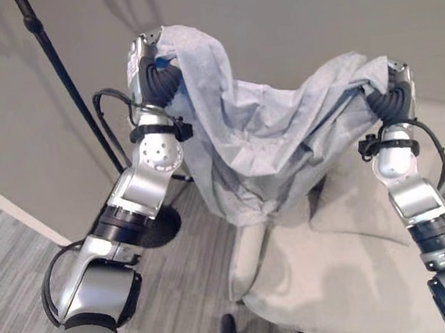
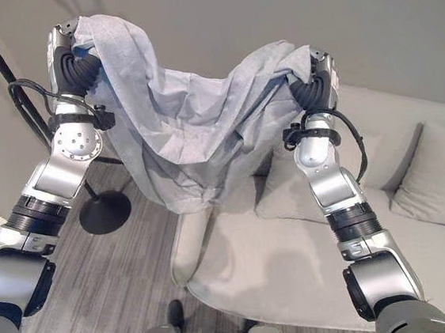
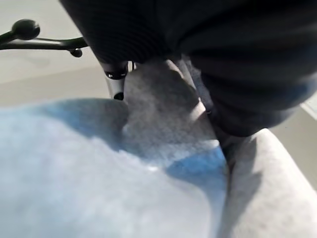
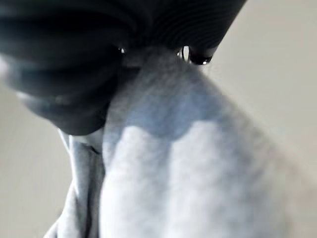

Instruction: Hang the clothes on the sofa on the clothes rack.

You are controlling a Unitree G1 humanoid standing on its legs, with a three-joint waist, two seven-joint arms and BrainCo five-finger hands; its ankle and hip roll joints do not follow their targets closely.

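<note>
The garment (image 1: 235,133) is already off the sofa (image 2: 419,217): it hangs in the air between my two raised hands, and its lowest fold is clear of the seat. It is not on the clothes rack (image 1: 61,72) yet, so the carrying and the hanging are still left, as I judge it.

At the left, the black pole of the rack stands just outside my left hand (image 1: 150,63), with its round base (image 2: 105,212) on the floor below. In my left wrist view one arm of the rack, with a ball end (image 3: 26,29), shows beyond the cloth, close but apart from it. My left hand is the higher one, and the grey cloth is draped over it. I see one dark-tipped finger (image 3: 115,84) beside a fold, but the others are under the cloth, yet this hand really grips.

In the middle the cloth sags between the hands, above the sofa's edge.

At the right, my right hand (image 2: 312,73) is lower, with the cloth bunched over it. Its wrist view shows the cloth pinched between the dark fingers, so here too the hand grips. The top of the rack is cut off in the eye views.
</note>
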